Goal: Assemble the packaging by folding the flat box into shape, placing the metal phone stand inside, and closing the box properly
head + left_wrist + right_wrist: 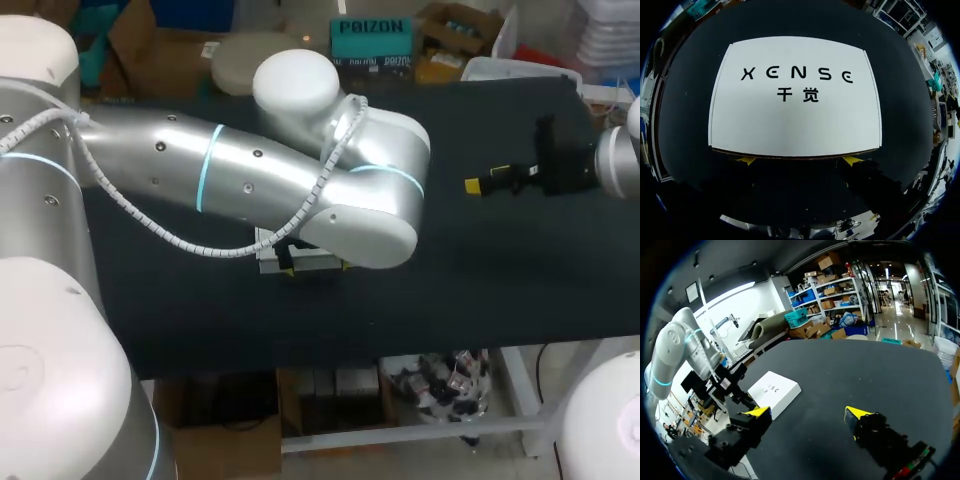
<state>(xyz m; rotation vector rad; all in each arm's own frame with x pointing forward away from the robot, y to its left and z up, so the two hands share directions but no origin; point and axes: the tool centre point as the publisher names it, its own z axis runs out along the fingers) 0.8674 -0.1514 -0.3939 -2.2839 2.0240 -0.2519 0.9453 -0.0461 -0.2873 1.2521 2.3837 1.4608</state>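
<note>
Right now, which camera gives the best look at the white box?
The left wrist view: the white box fills it, its whole top facing the camera. In the head view the left arm hides all but a sliver. The right wrist view shows it whole but small.

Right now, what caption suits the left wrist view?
Left hand open, its yellow fingertips at the near edge of the white box lying flat on the black table.

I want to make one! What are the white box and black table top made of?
The white box looks like smooth matte cardboard: flat white faces, a brown raw edge. The table top seems dull black cloth or mat; I can't tell which.
</note>
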